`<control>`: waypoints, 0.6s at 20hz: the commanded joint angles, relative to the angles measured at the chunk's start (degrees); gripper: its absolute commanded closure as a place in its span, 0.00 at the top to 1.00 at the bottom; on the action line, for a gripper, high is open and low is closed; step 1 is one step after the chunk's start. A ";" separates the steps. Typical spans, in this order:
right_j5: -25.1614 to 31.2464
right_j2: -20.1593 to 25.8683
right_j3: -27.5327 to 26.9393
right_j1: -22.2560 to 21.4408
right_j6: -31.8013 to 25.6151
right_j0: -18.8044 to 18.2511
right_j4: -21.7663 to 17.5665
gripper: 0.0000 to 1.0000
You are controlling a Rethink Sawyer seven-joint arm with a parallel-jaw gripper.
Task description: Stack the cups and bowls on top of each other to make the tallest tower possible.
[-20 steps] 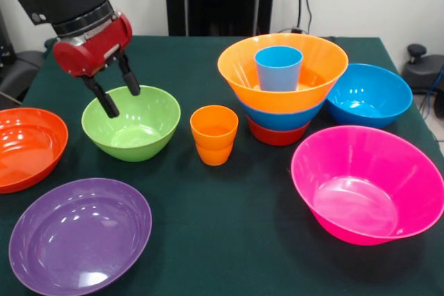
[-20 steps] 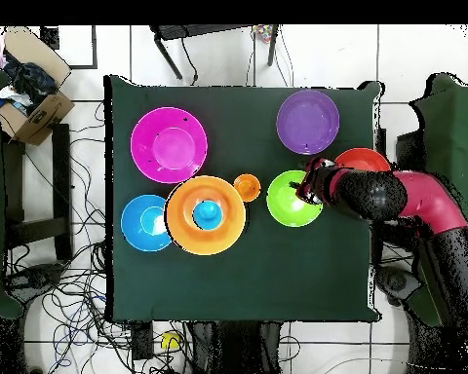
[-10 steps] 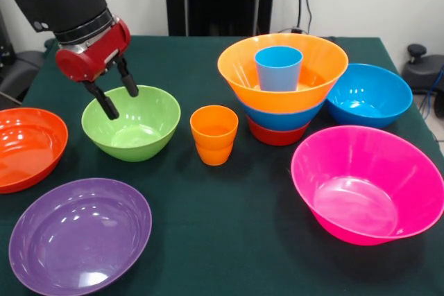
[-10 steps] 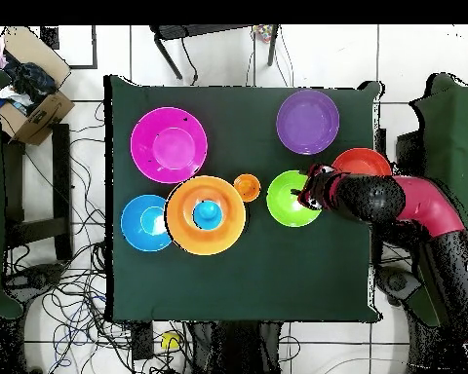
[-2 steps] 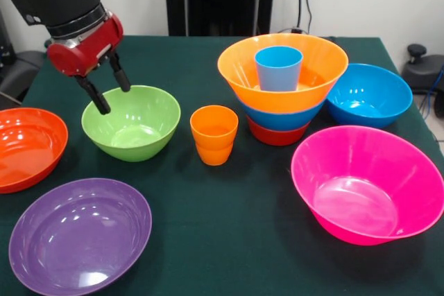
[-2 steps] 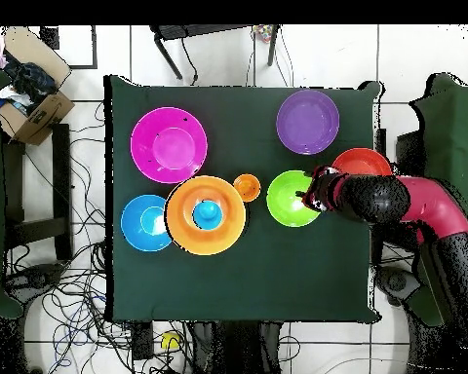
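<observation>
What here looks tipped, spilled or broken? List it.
Nothing stands out. The tower sits level, with the light blue cup upright in its top bowl. The orange cups stand upright, nested. The loose bowls all rest open side up. The open end effector hangs at the green bowl's rim, empty.

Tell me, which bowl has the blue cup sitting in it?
The big orange bowl atop the tower holds the light blue cup. Every other bowl is empty.

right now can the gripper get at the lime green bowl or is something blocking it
Probably yes. The gripper hangs open over the lime green bowl's rim with nothing between them; the red-orange bowl and orange cups sit apart.
</observation>
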 commanded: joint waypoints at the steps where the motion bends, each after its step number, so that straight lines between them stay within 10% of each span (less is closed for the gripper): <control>1: 6.15 -4.60 0.97 -1.29 -14.87 1.07 -2.69 1.00; 12: 3.70 -4.02 6.30 0.08 -17.22 -0.59 -4.17 1.00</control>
